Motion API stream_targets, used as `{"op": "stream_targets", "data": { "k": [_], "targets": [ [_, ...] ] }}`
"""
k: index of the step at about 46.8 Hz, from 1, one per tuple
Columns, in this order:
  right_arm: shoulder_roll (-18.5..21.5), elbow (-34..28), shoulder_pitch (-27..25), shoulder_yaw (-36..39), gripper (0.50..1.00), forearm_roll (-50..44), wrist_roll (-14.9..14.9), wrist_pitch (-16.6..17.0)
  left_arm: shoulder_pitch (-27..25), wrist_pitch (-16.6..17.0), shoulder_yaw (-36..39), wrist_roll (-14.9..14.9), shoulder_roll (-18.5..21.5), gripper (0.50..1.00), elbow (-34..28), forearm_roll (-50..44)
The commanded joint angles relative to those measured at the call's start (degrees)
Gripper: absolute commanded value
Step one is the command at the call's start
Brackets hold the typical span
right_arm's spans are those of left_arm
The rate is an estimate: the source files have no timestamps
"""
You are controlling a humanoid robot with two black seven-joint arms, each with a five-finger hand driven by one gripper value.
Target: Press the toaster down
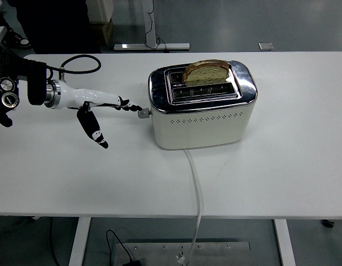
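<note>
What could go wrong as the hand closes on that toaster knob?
The left hand meets the lever knob with extended fingertips only, so they may slip off instead of pressing down. The approach is sideways, so a push could slide the toaster across the table. The bread sits high and could tip.

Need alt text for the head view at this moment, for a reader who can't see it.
The robot's left hand reaches across a white table, fingertips at the lever knob on a cream toaster with bread standing up from a slot.
</note>
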Motion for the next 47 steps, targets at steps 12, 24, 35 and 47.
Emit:
{"op": "stream_targets", "data": {
  "k": [12, 24, 35, 47],
  "targets": [
    [0.0, 0.0, 0.0, 0.0, 0.998, 0.0, 0.0, 0.0, 0.2, 0.0, 0.0, 0.1, -0.5, 1.000, 0.3, 0.0],
    [0.0, 0.0, 0.0, -0.1, 1.000, 0.0, 0.1, 0.0, 0.2, 0.0, 0.0, 0.0, -1.2, 1.000, 0.4, 0.1],
    [0.0, 0.0, 0.0, 0.0, 0.998, 0.0, 0.1, -0.1, 0.4, 0.0, 0.1, 0.1, -1.2, 1.000, 1.1, 0.1],
    [0.0, 0.0, 0.0, 0.0, 0.998, 0.0, 0.1, 0.0, 0.7, 0.0, 0.1, 0.1, -2.0, 1.000, 1.4, 1.7]
  ]
}}
